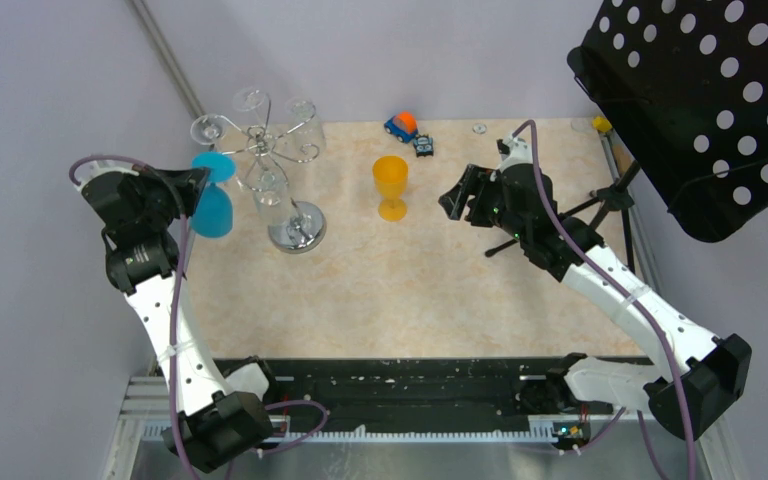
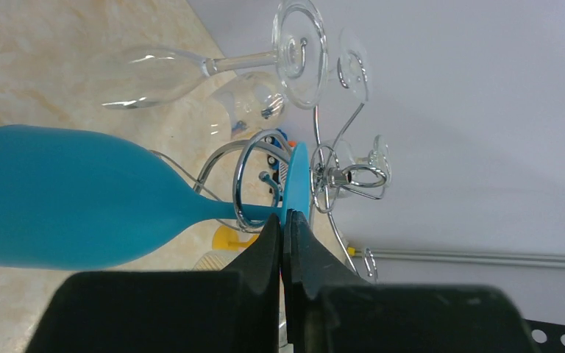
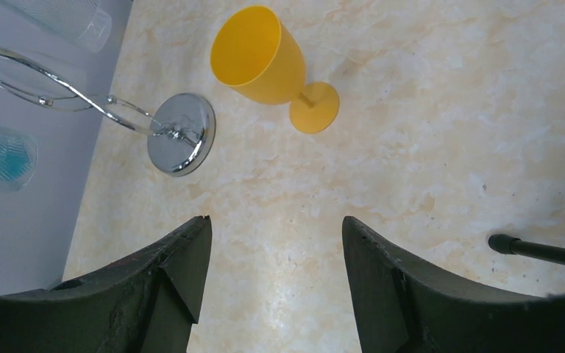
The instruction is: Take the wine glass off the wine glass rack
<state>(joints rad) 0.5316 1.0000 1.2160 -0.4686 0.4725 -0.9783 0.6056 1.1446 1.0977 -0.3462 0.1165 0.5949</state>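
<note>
**Firmly pinched: left claw (image 1: 198,180) holds blue wine glass (image 1: 213,207) at the rack (image 1: 298,228)**

We see the left claw (image 2: 283,220) clenched on the thin round foot of the blue wine glass (image 2: 66,198), one black finger (image 2: 263,246) pressed against each face of the disc. Just past the fingertips, the stem sits inside a curled chrome hook of the rack (image 2: 244,184). The blue bowl hangs below that hook, mouth down, clear of the table (image 1: 410,290). Beyond the left claw, clear glasses (image 2: 154,73) hang upside down from the other hooks. The rack's mirrored base stands on the table, lower down and to this claw's right.

Well apart from the rack, the right claw (image 1: 457,200) hovers over the marbled tabletop. In its wrist view the right claw (image 3: 276,243) is released, fingers spread wide with nothing between them. Ahead of it a yellow goblet (image 3: 265,59) stands upright on the table. The rack's round base (image 3: 182,132) lies just beside the goblet, ahead and to this claw's left. Farther back, near the table's rear edge, we make out a small toy car (image 1: 401,125).
</note>
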